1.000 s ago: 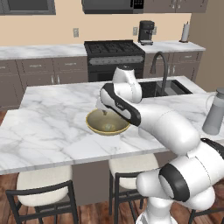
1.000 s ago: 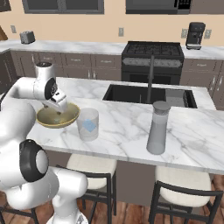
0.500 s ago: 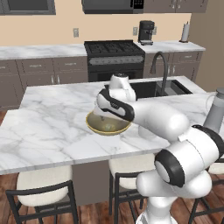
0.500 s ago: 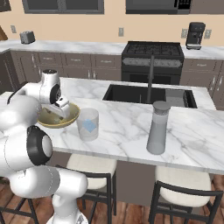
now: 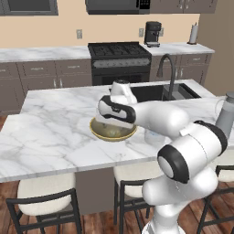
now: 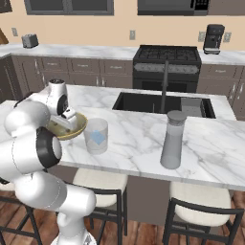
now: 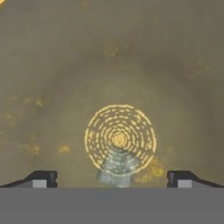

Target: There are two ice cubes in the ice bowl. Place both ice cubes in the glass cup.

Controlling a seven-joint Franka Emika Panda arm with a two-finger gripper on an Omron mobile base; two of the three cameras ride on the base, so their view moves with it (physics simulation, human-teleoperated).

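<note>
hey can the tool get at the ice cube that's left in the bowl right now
Probably yes. In the hand view the tool is down inside the ice bowl with its fingers spread wide, and the ice cube lies between them on the bowl's floor. Nothing shows between the fingers and the cube.

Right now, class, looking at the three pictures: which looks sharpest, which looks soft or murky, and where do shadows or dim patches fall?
Right base view: crispest, evenly lit, with the glass cup and grey jug clear. Left base view: even light too, and the arm shades the ice bowl. Hand view: dim and murky, the ice cube a soft pale blur between the open gripper tips.
</note>
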